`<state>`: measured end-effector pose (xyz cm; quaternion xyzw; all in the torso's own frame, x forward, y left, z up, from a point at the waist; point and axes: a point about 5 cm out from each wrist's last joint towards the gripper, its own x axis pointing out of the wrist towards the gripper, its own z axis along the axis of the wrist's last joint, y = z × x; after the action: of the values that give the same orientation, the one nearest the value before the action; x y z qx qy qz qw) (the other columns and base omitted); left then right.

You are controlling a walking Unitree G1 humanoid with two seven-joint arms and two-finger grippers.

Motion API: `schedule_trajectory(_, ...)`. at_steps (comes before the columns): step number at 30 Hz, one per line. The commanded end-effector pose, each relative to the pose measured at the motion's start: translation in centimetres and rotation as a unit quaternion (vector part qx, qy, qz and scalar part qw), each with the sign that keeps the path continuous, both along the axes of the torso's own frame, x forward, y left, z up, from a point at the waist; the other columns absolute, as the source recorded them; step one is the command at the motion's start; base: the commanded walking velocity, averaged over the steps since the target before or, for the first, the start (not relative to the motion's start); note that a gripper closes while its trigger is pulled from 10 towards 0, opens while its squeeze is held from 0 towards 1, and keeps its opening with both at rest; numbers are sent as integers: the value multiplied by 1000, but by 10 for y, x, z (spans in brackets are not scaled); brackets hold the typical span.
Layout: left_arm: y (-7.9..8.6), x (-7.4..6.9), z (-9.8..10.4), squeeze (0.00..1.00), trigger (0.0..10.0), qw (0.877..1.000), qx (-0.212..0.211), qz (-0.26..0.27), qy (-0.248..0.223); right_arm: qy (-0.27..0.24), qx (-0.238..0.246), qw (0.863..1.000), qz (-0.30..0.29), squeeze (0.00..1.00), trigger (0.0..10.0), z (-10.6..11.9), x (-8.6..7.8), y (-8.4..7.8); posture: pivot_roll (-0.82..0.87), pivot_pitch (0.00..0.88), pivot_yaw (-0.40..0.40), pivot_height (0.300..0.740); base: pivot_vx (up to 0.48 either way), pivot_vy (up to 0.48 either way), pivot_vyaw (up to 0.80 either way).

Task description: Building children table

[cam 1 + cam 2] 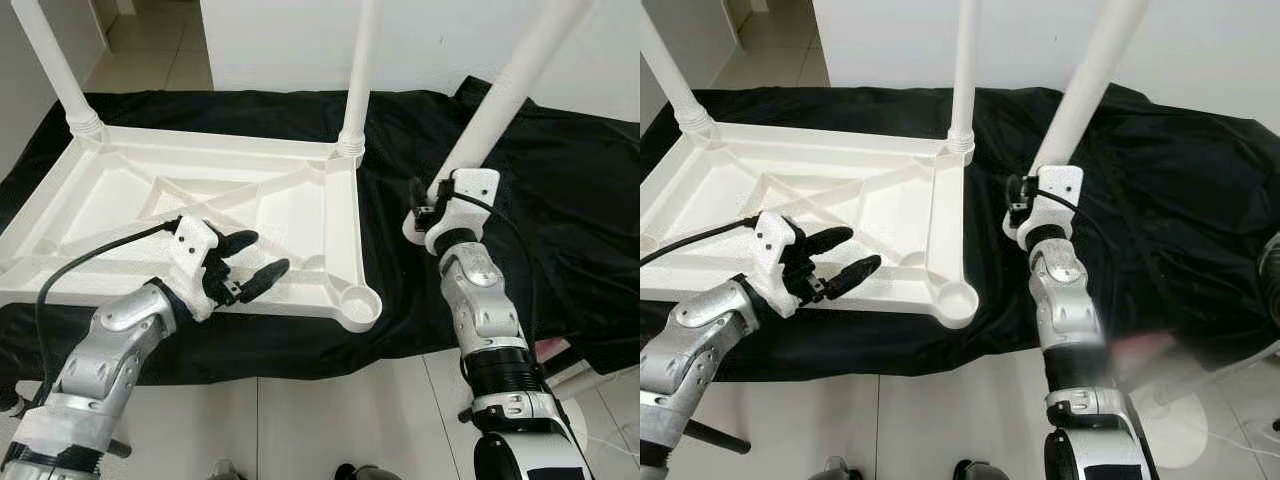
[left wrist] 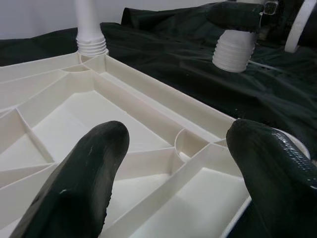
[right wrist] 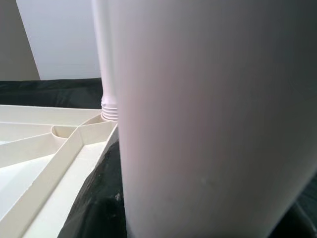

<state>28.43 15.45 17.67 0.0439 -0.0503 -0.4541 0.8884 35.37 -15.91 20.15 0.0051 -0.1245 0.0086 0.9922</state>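
We had two legs (image 1: 357,75) up on the inverted tabletop (image 1: 300,190). Right gripper (image 1: 432,212) clamped a loose leg (image 1: 500,100) — not yet seated; empty corner socket (image 1: 358,300) sat just beyond left gripper (image 1: 250,262), spread wide.

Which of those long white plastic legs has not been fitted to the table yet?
Find the white ribbed plastic tabletop lying upside down on the black cloth. To its right, the right gripper holds one long white plastic leg. Unlike the two upright legs in the far corners, it leans, clear of the tabletop.
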Motion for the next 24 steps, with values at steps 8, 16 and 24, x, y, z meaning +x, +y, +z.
schedule_trajectory(8, -6, -33, -27, 0, 10000, 986, 90, -131, 48, 6, 2, 1000, -7, 0, 10000, 0, -1, -2, -18, 88, -13, 740, 0, 0, 0)
schedule_trajectory(16, -12, -28, -35, 0, 10000, 984, 125, -116, 46, 7, 2, 1000, -9, 0, 10000, 0, 0, -2, -16, 89, -9, 740, 0, 0, 0)
schedule_trajectory(24, -19, -20, -43, 0, 10000, 977, 185, -107, 27, 6, 1, 1000, -12, 0, 10000, 2, 2, -2, -15, 94, -8, 740, 0, 0, 0)
